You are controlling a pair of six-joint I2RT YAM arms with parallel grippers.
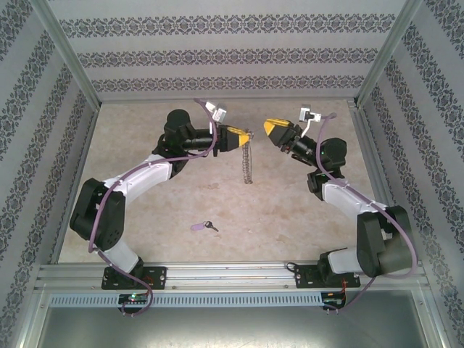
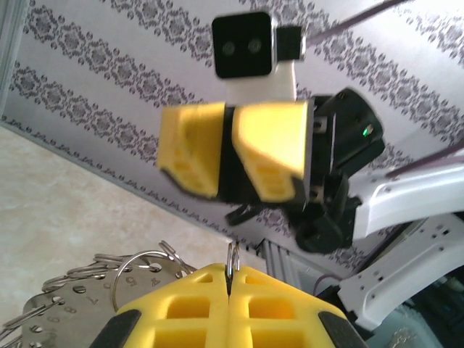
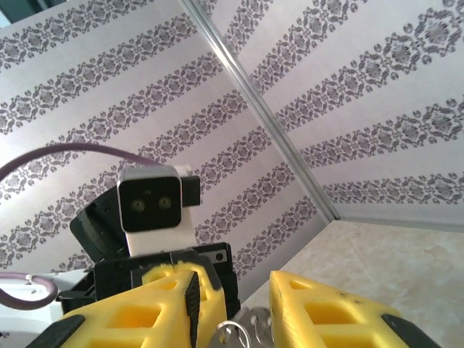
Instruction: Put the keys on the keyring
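Silvery metal, thin and beaded: the keyring (image 1: 248, 164) hangs in the air above the far middle of the surface (image 1: 304, 217), pinched at its top by the left pincer (image 1: 243, 137), the rest dangling straight down. Left wrist view: the two yellow fingers (image 2: 181, 312) are pressed flat together, with a loop of wire poking up out of the seam. A round metal tag (image 2: 69, 304) with stamped marks sits low beside them, seemingly part of the same bundle. The right pincer (image 1: 271, 130) faces the ring from just beside it. Its jaws are apart and there is nothing between them. The key (image 1: 204, 227) lies flat on the surface near the front edge, lilac head to the left, blade pointing right, well apart from both pincers. Judgement: the ring is probably held high and steady so that it hangs free, leaving the right arm unloaded to take hold of the ring. Threading is not yet begun. The blade is small and flat against the surface, so the pick-up looks fiddly.
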